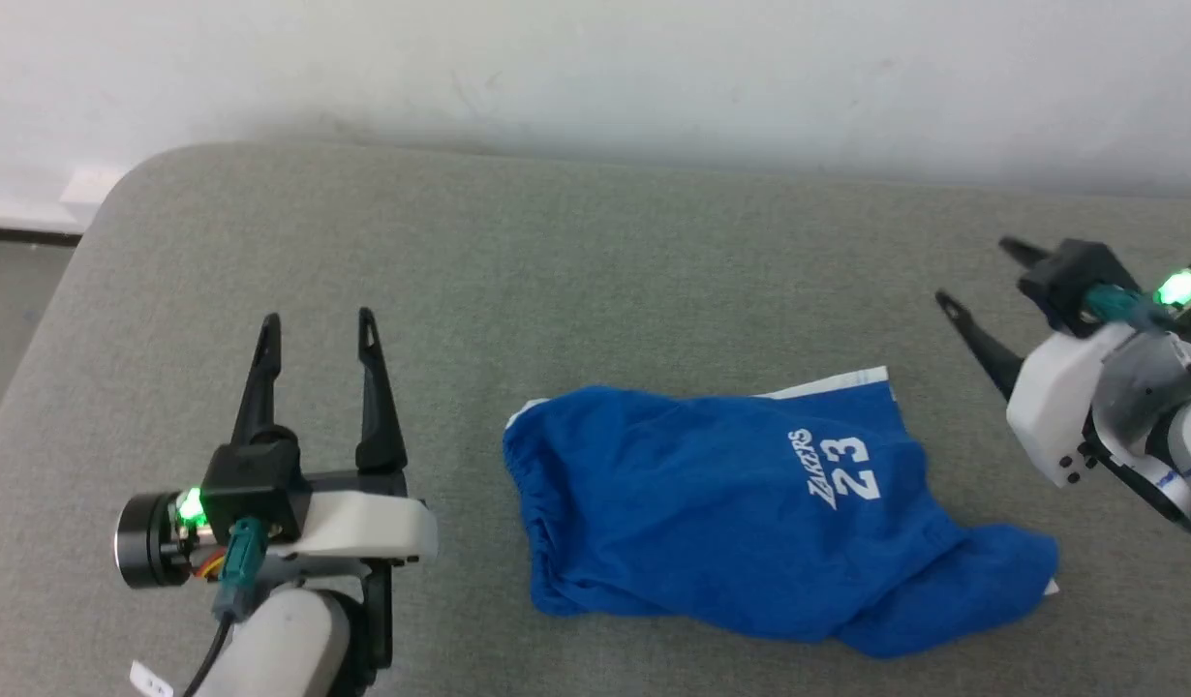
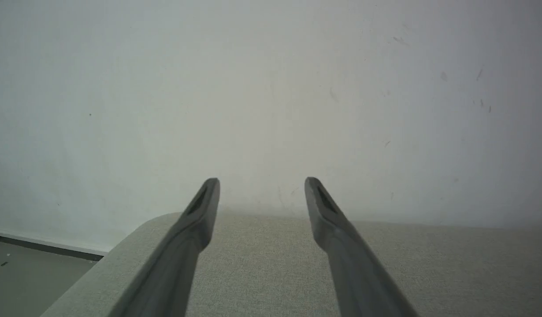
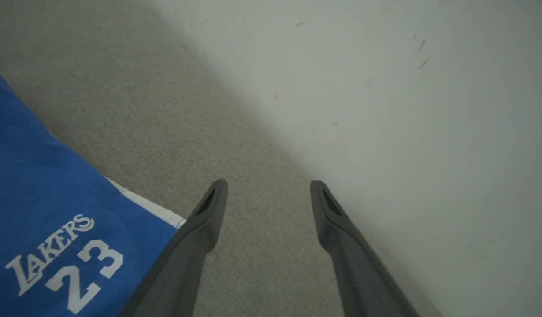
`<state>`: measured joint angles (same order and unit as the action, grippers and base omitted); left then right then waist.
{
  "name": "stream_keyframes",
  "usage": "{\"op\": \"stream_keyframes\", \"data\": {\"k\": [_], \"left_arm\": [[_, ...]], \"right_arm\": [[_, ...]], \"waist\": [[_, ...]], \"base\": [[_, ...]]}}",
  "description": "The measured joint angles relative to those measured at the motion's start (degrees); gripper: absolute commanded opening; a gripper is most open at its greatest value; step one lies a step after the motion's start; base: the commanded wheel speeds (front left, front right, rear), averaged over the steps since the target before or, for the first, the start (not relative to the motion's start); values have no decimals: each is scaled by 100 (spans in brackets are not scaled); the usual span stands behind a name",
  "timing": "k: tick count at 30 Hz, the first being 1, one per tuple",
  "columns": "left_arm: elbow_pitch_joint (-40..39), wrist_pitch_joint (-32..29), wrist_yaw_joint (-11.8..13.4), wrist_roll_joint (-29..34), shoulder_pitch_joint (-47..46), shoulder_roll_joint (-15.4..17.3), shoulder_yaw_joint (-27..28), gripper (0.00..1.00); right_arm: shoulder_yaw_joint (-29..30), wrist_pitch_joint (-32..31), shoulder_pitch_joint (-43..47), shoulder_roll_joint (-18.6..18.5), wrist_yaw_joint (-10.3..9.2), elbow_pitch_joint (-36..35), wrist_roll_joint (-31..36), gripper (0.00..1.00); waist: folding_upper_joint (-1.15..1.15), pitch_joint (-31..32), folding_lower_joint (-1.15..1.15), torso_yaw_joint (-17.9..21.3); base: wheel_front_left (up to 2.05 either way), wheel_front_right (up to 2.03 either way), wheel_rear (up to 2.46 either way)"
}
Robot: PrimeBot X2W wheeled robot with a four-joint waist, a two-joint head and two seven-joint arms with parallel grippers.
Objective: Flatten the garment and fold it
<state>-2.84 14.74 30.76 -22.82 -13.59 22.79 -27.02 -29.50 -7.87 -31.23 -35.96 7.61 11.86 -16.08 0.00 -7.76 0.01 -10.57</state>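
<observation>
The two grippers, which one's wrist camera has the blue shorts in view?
The right gripper: its view catches the shorts; the left gripper faces grey cushion and wall.

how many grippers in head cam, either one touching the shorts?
2. The left gripper is at lower left, open, to the left of the blue Lakers shorts and apart from them. The right gripper is at the right edge, open, also clear of them.
</observation>
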Motion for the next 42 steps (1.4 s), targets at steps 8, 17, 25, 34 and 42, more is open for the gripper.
{"op": "stream_keyframes", "data": {"k": [8, 17, 25, 34, 42], "left_arm": [[148, 0, -704, 631, 405, -861, 864, 100], [369, -1, -1469, 1189, 375, -1644, 1413, 100], [594, -1, -1923, 1437, 142, -1805, 1862, 100], [1236, -1, -2736, 1597, -424, -1312, 2196, 100], [1837, -925, -3676, 1572, -1630, -789, 1570, 100]], "right_arm": [[-2065, -2677, -1378, -972, 0, -201, -2168, 100], [-3065, -3082, -2156, -762, 0, 855, -2843, 100], [-3686, -2425, -2409, -533, -7, 1390, -3134, 0], [-3710, -552, -2532, -548, 1, 1536, -2784, 0], [-3279, 166, -2251, -927, 1, 1091, -2698, 0]], "waist": [[0, -349, 0, -297], [0, -835, 1, -641], [0, -1045, -1, -783], [0, -737, 0, -524], [0, -433, -1, -96]], "base": [[0, 0, 0], [0, 0, 0], [0, 0, 0], [0, 0, 0], [0, 0, 0]]}}
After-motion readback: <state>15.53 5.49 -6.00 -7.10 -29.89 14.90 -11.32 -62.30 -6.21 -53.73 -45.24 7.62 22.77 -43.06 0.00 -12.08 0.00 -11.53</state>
